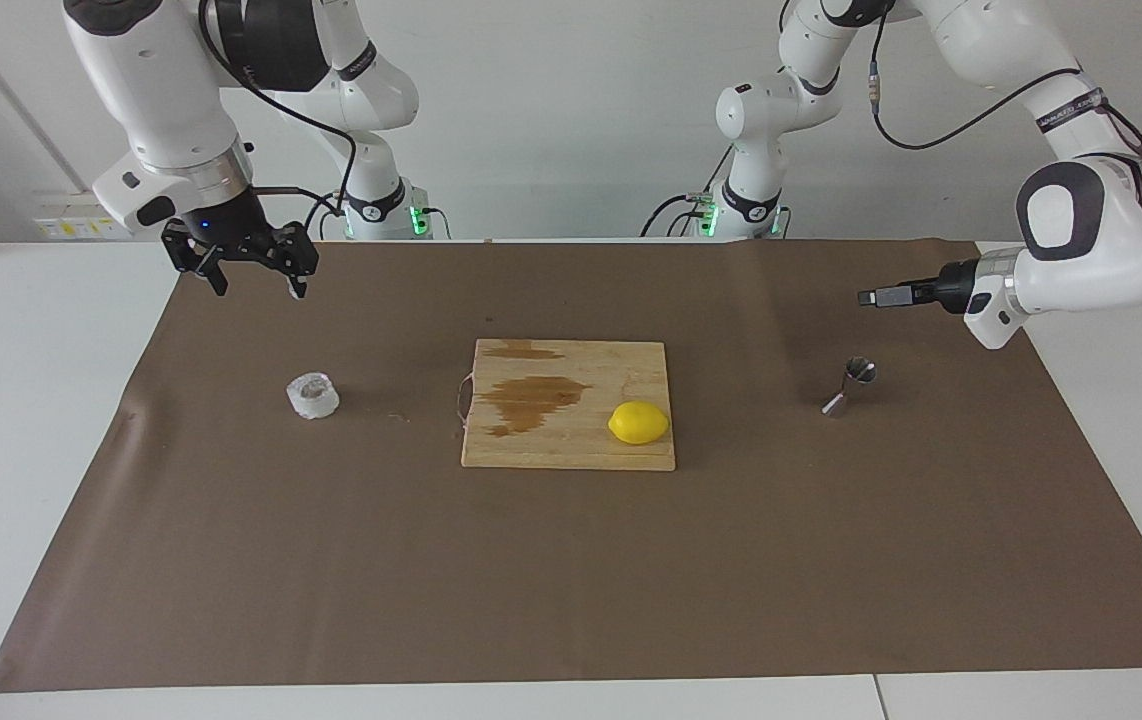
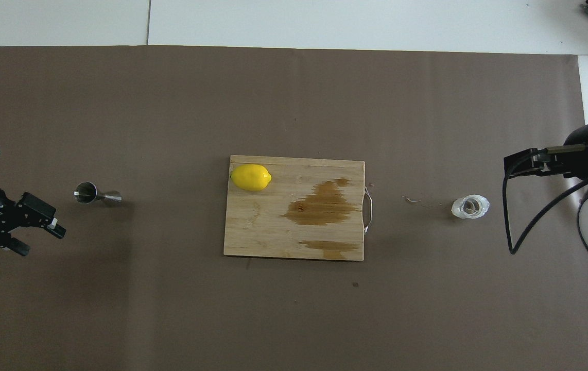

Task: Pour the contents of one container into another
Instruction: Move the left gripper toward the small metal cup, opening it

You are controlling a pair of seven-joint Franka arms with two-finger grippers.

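Right pincer (image 1: 253, 281) splayed, squat translucent cup (image 1: 313, 395)

Rectangular wooden cutting board (image 1: 571, 405) (image 2: 294, 206), dark wet stains, metal wire handle (image 2: 368, 209): mid brown paper sheet (image 1: 571, 580) (image 2: 294, 103). Oval yellow lemon (image 1: 638, 422) (image 2: 251, 177): on board corner, away from handle.

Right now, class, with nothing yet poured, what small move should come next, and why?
Probably bring the left gripper to the shiny steel hourglass jigger. Its fingers are open and it hangs empty above the brown mat, with the jigger untouched. The squat translucent whitish plastic cup stands apart at the right arm's end, where the empty, open right gripper waits.
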